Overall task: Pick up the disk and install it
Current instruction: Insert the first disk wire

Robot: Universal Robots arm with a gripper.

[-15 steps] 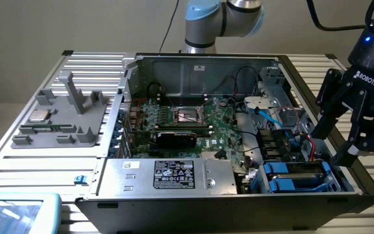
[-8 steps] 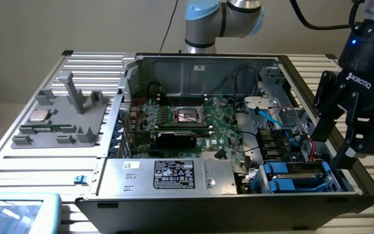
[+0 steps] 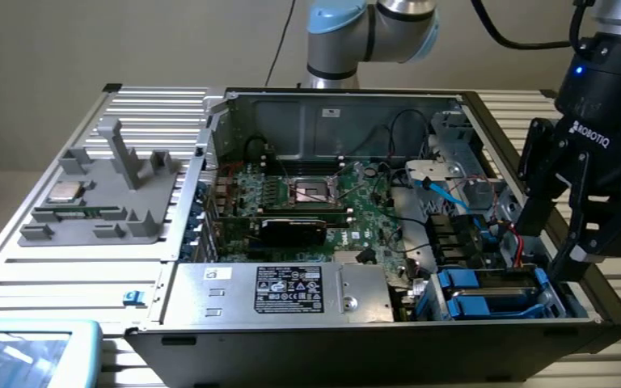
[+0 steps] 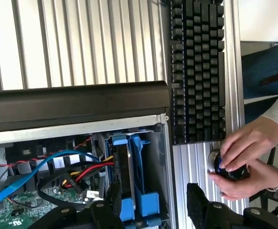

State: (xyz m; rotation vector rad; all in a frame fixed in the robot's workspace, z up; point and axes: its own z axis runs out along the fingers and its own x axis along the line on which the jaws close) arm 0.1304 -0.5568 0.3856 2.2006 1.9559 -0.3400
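Gripper [image 3: 559, 230] hung over the drive-bay corner of the open PC case [image 3: 289, 109], jaws spread wide, nothing in them. Disk [image 4: 122, 176] sat on edge in its blue frame down in the drive cage, just beside a second blue carrier [image 4: 146, 171], red and blue SATA cables [image 4: 57, 160] running up to it. Outside the case on the ribbed surface [image 4: 81, 43]: a black keyboard [image 4: 196, 71], plus a person's hands [image 4: 241, 164] cupped round a small round knob.
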